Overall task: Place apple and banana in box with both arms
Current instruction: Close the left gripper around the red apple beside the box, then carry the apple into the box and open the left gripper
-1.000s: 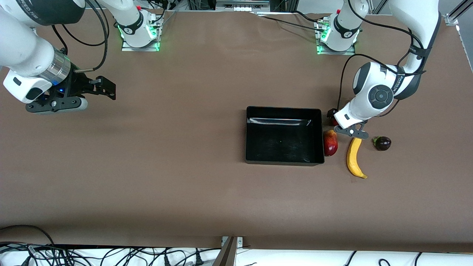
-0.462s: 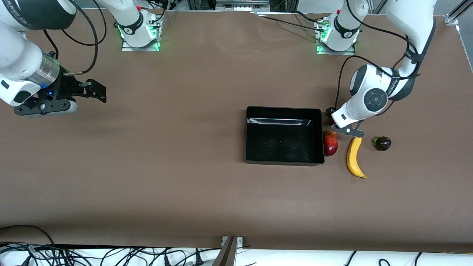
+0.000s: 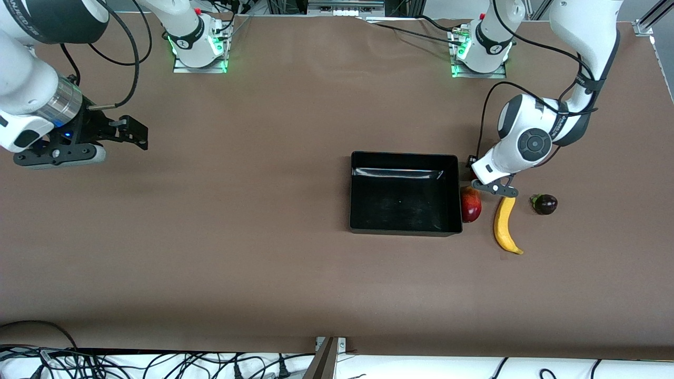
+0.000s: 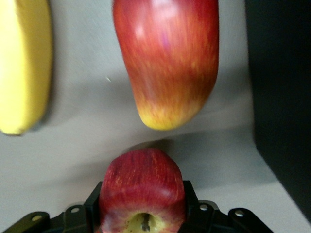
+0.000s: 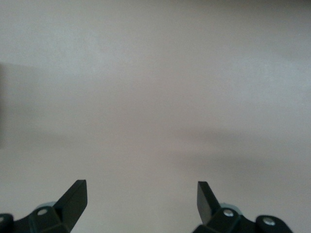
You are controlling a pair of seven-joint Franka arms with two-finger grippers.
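The apple [image 4: 141, 177], red with pale streaks and a stem dimple, sits between the fingers of my left gripper [image 4: 142, 196], which is shut on it. In the front view this gripper [image 3: 472, 166] is low beside the box's wall toward the left arm's end, and the arm hides the apple. The yellow banana [image 3: 505, 225] lies on the table nearer the front camera than the gripper; it also shows in the left wrist view [image 4: 22, 63]. The black box [image 3: 404, 155] is empty. My right gripper [image 3: 138, 132] is open and empty over bare table at the right arm's end; its wrist view [image 5: 141, 191] shows only table.
An elongated red-yellow mango-like fruit [image 3: 471, 204] lies against the box's outer wall, between the box and the banana, and close to the held apple in the left wrist view [image 4: 167, 63]. A dark purple round fruit [image 3: 545, 203] lies farther toward the left arm's end.
My right gripper has drifted farther toward the right arm's end of the table. My left arm's wrist has shifted slightly down and toward the box. The fruits on the table have not moved.
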